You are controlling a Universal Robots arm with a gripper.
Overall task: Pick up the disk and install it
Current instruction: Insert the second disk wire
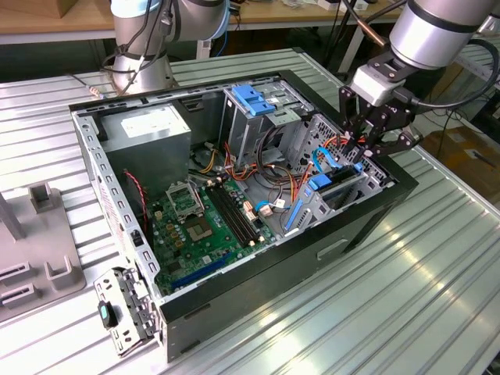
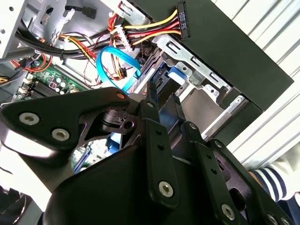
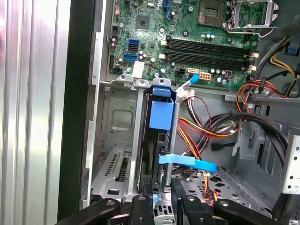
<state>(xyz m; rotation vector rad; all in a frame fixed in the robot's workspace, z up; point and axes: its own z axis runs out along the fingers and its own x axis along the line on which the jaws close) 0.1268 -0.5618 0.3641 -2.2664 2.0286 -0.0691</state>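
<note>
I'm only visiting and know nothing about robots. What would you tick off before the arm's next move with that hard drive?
1. Case open: ok. The computer case has its side off.
2. Disk in place: ok. The disk stands on edge in the drive bay.
3. Disk fully seated: cannot tell.
4. Gripper lined up: ok. The gripper sits at the disk's end.
5. Cables clear: not ok. The blue data cable lies right beside the disk.
6. People clear: not ok. A striped sleeve shows just outside the case.
</note>
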